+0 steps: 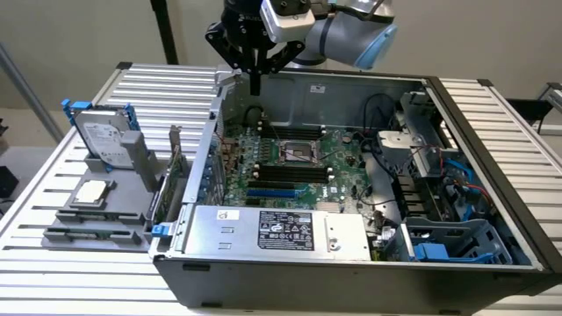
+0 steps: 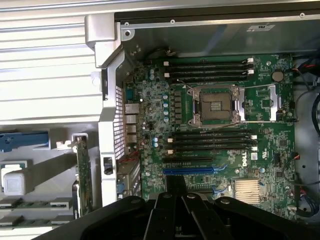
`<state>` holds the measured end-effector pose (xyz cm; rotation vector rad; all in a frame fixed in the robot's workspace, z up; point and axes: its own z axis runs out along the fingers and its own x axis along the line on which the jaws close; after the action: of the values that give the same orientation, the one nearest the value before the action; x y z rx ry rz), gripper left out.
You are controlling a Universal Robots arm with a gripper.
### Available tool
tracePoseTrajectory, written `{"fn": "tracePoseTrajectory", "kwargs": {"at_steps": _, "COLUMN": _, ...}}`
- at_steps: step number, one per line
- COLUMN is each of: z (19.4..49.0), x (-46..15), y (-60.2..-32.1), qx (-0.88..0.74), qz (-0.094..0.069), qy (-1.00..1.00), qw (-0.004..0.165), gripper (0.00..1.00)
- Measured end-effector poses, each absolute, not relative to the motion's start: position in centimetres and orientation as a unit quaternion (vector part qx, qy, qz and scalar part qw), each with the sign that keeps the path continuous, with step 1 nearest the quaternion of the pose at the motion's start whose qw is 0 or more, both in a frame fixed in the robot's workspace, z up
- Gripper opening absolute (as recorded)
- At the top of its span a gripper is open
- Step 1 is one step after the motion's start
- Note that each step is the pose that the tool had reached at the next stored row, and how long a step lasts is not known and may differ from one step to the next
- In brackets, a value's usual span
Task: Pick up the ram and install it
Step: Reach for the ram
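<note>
Closed black gripper (image 1: 255, 87) above flat green mobo (image 1: 290, 161)

An open computer case (image 1: 351, 283) sits on the worktop (image 1: 167, 85), with the motherboard (image 1: 290, 158) inside and the power supply (image 1: 272, 230) along its near side. At the exterior view's left, a hard drive (image 1: 99, 138) stands behind a processor chip (image 1: 91, 191). The gripper (image 1: 255, 91) hangs over the motherboard.

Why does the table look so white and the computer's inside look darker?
Exterior view: light falls on the table slats, while the case walls seem to shade the board. Wrist view: the table glares nearly white, and the gripper is a dark shape against the lit board.
</note>
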<state>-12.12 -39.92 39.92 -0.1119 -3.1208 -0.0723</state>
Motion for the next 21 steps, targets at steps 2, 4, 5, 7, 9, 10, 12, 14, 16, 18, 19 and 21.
{"fn": "tracePoseTrajectory", "kwargs": {"at_steps": 2, "z": 39.9, "x": -12.3, "y": -40.1, "qx": -0.036, "qz": -0.023, "qy": -0.999, "qw": 0.009, "gripper": 0.11}}
{"fn": "tracePoseTrajectory", "kwargs": {"at_steps": 4, "z": 39.9, "x": -13.0, "y": -40.5, "qx": -0.036, "qz": -0.023, "qy": -0.999, "qw": 0.009, "gripper": 0.11}}
{"fn": "tracePoseTrajectory", "kwargs": {"at_steps": 5, "z": 39.8, "x": -13.3, "y": -40.7, "qx": -0.036, "qz": -0.023, "qy": -0.999, "qw": 0.009, "gripper": 0.11}}
{"fn": "tracePoseTrajectory", "kwargs": {"at_steps": 7, "z": 39.8, "x": -13.9, "y": -41.2, "qx": -0.036, "qz": -0.023, "qy": -0.999, "qw": 0.009, "gripper": 0.11}}
{"fn": "tracePoseTrajectory", "kwargs": {"at_steps": 9, "z": 39.8, "x": -14.5, "y": -41.6, "qx": -0.036, "qz": -0.023, "qy": -0.999, "qw": 0.009, "gripper": 0.11}}
{"fn": "tracePoseTrajectory", "kwargs": {"at_steps": 10, "z": 39.7, "x": -14.8, "y": -41.8, "qx": -0.036, "qz": -0.023, "qy": -0.999, "qw": 0.009, "gripper": 0.11}}
{"fn": "tracePoseTrajectory", "kwargs": {"at_steps": 12, "z": 39.7, "x": -15.5, "y": -42.1, "qx": -0.036, "qz": -0.023, "qy": -0.999, "qw": 0.009, "gripper": 0.11}}
{"fn": "tracePoseTrajectory", "kwargs": {"at_steps": 14, "z": 39.6, "x": -16.2, "y": -42.3, "qx": -0.036, "qz": -0.023, "qy": -0.999, "qw": 0.009, "gripper": 0.11}}
{"fn": "tracePoseTrajectory", "kwargs": {"at_steps": 16, "z": 39.5, "x": -17.0, "y": -42.4, "qx": -0.036, "qz": -0.021, "qy": -0.999, "qw": 0.009, "gripper": 0.11}}
{"fn": "tracePoseTrajectory", "kwargs": {"at_steps": 18, "z": 39.5, "x": -17.8, "y": -42.6, "qx": -0.036, "qz": -0.02, "qy": -0.999, "qw": 0.009, "gripper": 0.11}}
{"fn": "tracePoseTrajectory", "kwargs": {"at_steps": 19, "z": 39.4, "x": -18.2, "y": -42.6, "qx": -0.036, "qz": -0.02, "qy": -0.999, "qw": 0.009, "gripper": 0.11}}
{"fn": "tracePoseTrajectory", "kwargs": {"at_steps": 21, "z": 39.3, "x": -19.0, "y": -42.8, "qx": -0.036, "qz": -0.018, "qy": -0.999, "qw": 0.009, "gripper": 0.11}}
